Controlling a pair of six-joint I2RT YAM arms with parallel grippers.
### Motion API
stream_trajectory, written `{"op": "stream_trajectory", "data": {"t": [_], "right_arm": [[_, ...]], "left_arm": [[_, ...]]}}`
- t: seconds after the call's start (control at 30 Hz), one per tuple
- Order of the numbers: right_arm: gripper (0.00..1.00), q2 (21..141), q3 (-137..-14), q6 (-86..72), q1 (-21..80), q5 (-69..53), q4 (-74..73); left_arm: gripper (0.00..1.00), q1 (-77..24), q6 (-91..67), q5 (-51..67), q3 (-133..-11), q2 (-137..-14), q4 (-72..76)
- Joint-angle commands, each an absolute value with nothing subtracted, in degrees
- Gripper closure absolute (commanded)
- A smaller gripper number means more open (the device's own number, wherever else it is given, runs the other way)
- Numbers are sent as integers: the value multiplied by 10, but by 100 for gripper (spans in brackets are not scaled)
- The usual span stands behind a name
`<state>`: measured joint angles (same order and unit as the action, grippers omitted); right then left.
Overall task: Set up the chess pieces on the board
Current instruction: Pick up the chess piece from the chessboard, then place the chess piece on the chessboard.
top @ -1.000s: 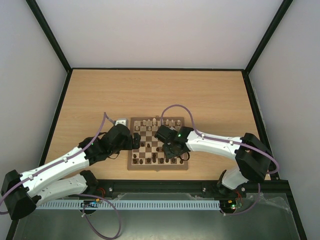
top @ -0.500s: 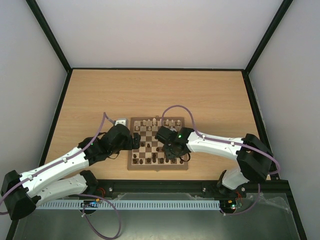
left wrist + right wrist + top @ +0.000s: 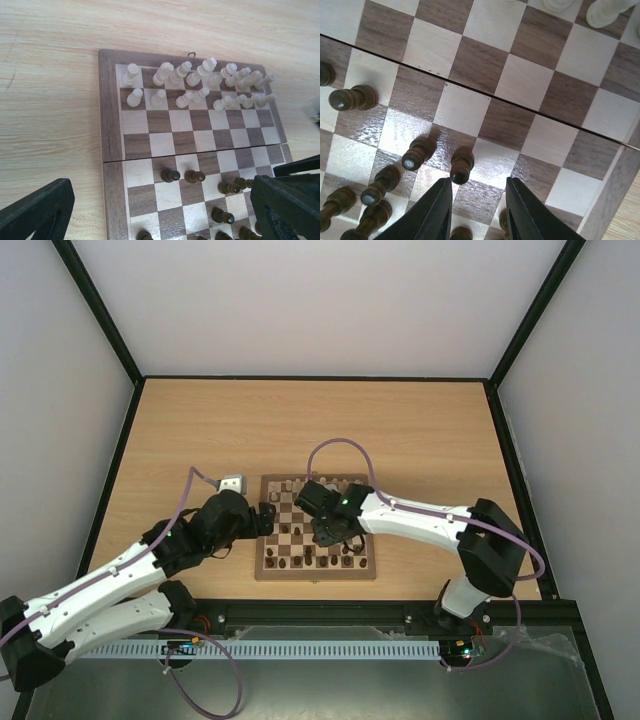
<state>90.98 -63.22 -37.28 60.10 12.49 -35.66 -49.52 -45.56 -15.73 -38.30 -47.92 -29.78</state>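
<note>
The board (image 3: 110,125) lies toward the near edge of the surface. Pale chess pieces (image 3: 200,85) fill two rows at its far edge. The dark pieces (image 3: 172,175) stand unevenly at its near edge. The right tool (image 3: 478,181) is parted and empty just behind a dark pawn (image 3: 461,165), probably for clearance. The left tool (image 3: 162,187) is spread wide and empty at the board's left edge, out of the way.

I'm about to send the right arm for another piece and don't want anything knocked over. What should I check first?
1. Right gripper jaws apart, nothing between them: ok.
2. Left gripper wide open, empty, by the board's left edge: ok.
3. Cream pieces filling the two far rows: ok.
4. Dark pieces lined up in two near rows: not ok, several stand loose toward the middle.
5. Dark pawn clear of the right gripper: not ok, it stands right at one fingertip.
6. Pieces under the right wrist all upright: ok.
</note>
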Motion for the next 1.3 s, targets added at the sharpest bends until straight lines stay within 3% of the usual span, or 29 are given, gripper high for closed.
{"op": "stream_trajectory", "data": {"t": [0.0,0.33,0.63,1.27], "right_arm": [[69,941,-654,-348,605,128,-370],[73,973,-657,-340,605,123,-356],[87,964,-651,-343,604,118,-359],[88,905,-595,-378,631,99,-377]], "left_arm": [[1,-492,-470,-185,-384,-450,-325],[1,-492,-474,-187,-383,-440,-327],[0,-492,-473,-185,-381,-439,-325],[1,-493,-469,-181,-380,-457,-315]]}}
